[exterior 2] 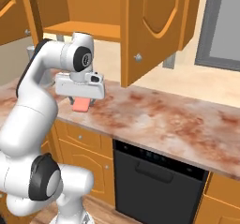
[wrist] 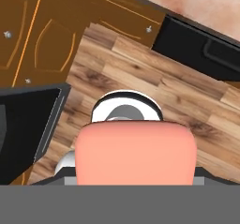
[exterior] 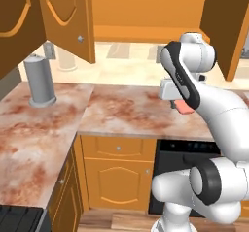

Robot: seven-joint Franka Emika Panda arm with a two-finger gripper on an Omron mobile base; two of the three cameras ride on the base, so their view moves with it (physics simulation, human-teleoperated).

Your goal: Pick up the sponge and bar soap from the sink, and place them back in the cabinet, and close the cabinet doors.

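The bar soap point(wrist: 135, 153), a salmon-pink rounded block, sits clamped between the fingers of the gripper point(exterior 2: 81, 104), held up in the air with nothing under it but the room below. In the left base view the bar soap point(exterior: 183, 107) pokes out beneath the white hand, in front of the marbled reddish countertop point(exterior: 121, 112); in the right base view the bar soap point(exterior 2: 80, 105) hangs under the hand, over the counter's front edge. Seen from the hand camera, the pink block covers the lower middle of the picture, and past it lie the wooden plank floor point(wrist: 154, 82), orange lower cupboard fronts point(wrist: 42, 40) and the black front of a dishwasher point(wrist: 206, 49). Above the arm stands the cabinet point(exterior 2: 84, 12), its wooden shelf point(exterior 2: 86, 29) bare where it shows, and the cabinet doors point(exterior 2: 157, 26) are swung open, one to each side. A grey cylindrical canister point(exterior: 40, 80) stands on the counter at the left, well apart from the hand.
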